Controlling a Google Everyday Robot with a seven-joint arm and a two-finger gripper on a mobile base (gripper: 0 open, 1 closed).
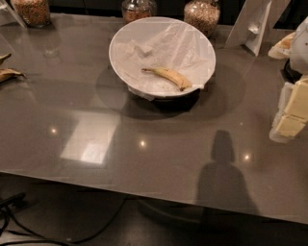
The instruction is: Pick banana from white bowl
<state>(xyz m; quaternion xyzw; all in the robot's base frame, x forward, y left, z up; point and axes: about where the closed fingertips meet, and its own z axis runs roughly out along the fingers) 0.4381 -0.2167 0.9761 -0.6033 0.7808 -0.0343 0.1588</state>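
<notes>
The banana [169, 77] is small, yellow and slightly curved, with its thin stem pointing left. It lies inside the white bowl [115, 60], toward the front right on the crinkled white paper lining. The bowl stands tilted on a dark base at the back middle of the grey table [144, 149]. My gripper [286, 122], white with pale yellow blocks, hangs at the right edge of the view. It is to the right of the bowl, nearer to me, and well apart from it and from the banana. It holds nothing that I can see.
Three glass jars of grains [32, 10] [138, 9] [202, 15] stand along the back edge. Brownish banana peel pieces [7, 73] lie at the far left. A white folded stand [255, 24] is at the back right. Cables [29, 226] run on the floor below the table's front edge.
</notes>
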